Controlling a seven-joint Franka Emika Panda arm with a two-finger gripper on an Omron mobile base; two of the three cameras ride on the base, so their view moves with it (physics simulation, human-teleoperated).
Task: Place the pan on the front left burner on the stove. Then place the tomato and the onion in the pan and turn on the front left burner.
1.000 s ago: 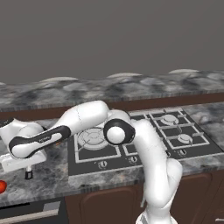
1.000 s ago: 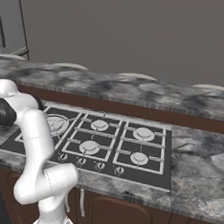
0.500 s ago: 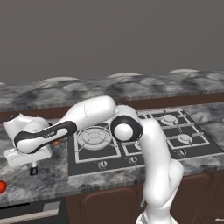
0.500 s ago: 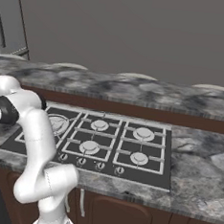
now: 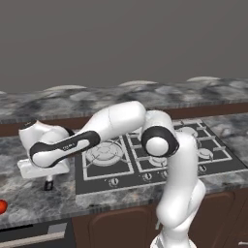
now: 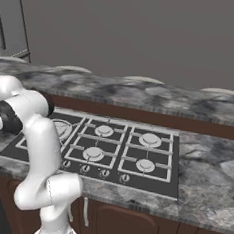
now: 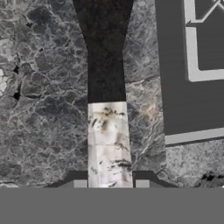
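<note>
The gripper [image 7: 110, 186] is clenched on the pan's handle [image 7: 108, 144]: in the hand view the pale grey tip sits between the two dark fingertips at the bottom centre, and the black stem runs up to the top edge over the grey marbled counter [image 7: 39, 122]. A corner of the stove [image 7: 192, 65] with its pale grate shows at the upper right. In the left base view the hand hangs low at the left, beside the front left burner [image 5: 103, 153], and the tomato [image 5: 2, 206] lies at the far left edge.
</note>
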